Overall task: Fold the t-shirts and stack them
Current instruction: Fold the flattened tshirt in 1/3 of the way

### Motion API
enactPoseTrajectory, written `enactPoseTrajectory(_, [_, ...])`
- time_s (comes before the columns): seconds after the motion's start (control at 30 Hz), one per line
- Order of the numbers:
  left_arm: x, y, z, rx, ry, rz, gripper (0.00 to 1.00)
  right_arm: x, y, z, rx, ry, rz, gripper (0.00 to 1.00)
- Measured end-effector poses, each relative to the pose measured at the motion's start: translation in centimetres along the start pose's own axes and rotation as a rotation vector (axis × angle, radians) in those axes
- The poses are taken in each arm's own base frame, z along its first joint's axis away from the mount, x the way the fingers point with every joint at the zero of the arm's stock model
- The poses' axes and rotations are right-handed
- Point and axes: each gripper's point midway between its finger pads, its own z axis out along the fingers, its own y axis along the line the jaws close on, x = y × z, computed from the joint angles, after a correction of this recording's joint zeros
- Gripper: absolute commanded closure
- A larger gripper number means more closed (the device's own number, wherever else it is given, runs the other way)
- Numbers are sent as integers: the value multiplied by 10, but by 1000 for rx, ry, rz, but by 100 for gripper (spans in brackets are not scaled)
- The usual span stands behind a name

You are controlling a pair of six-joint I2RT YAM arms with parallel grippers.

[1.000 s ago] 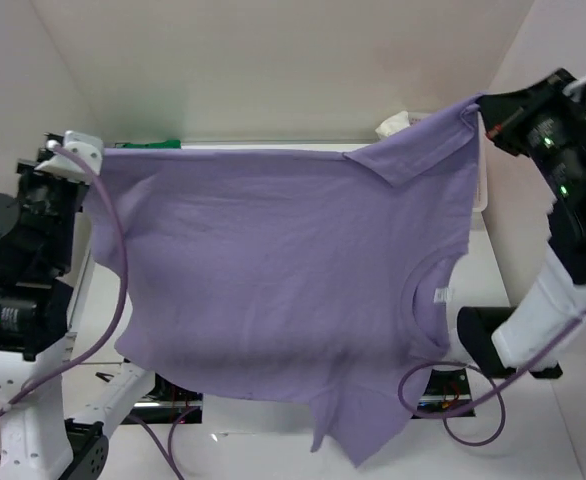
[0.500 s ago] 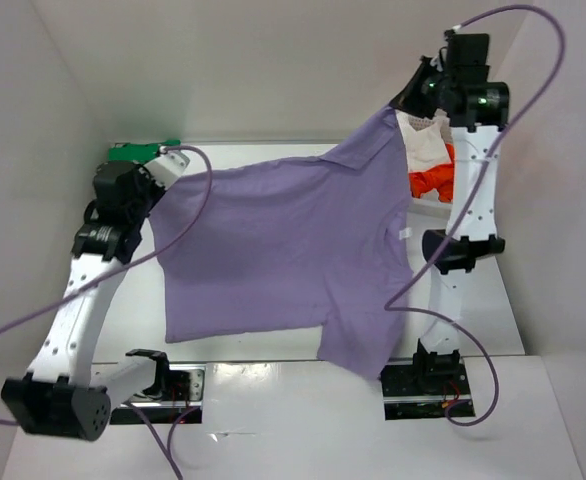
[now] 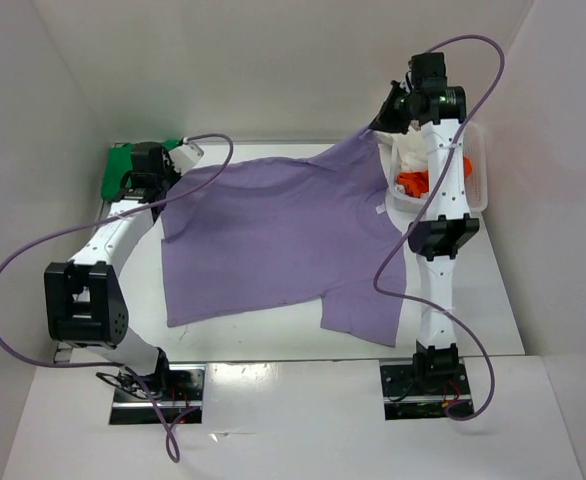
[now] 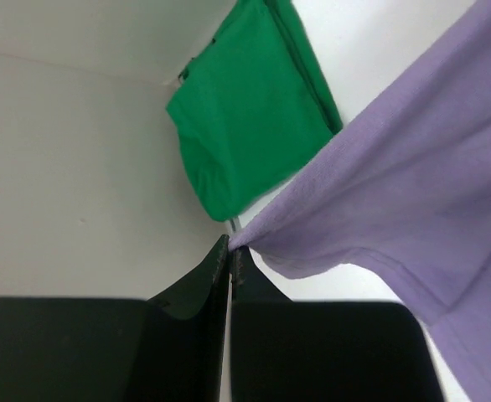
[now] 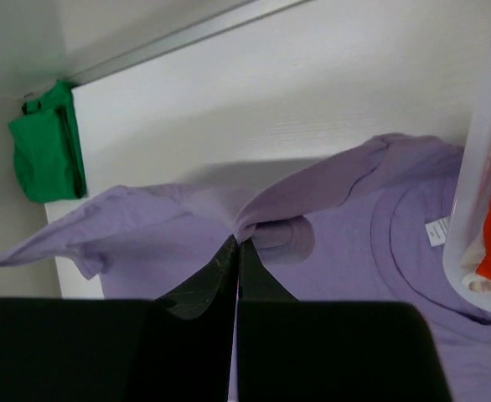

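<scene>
Clearly soft and limp, the purple shirt [image 3: 273, 240] drapes onto the surface [image 3: 493, 300], its far edge pinched at either end by the left tool [image 4: 230, 251] and right tool [image 5: 235, 241]; probably best gripped at corners or seams.

The right claw [image 5: 235, 243] is pinching a raised fold of the lavender t-shirt [image 5: 371, 243], which is draping over the white table [image 5: 312, 92]; a green t-shirt [image 5: 44, 155] is lying by the wall.

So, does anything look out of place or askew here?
Nothing spilled or damaged. The purple shirt just isn't flat: the left gripper and right gripper each pinch its far edge, holding it off the table.
</scene>
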Motion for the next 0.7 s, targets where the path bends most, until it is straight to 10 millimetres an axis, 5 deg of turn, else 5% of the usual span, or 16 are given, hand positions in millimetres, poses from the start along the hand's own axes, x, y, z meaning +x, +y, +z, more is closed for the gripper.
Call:
enactPoseTrajectory(0.2, [5,11,6,-48,6,139,100,46,-15,8,35,193,26,100])
enactPoseTrajectory(0.4, [49,-19,7,-5,91,339,100,94,-33,6,80,357,59,100])
enactPoseTrajectory(0.53, [65,-29,4,21,123,443,100,130,-44,-23,109,437,76,100])
enactPoseTrajectory(0.7, [56,-22,-14,25,95,525,100,166,-47,-59,82,468,80,100])
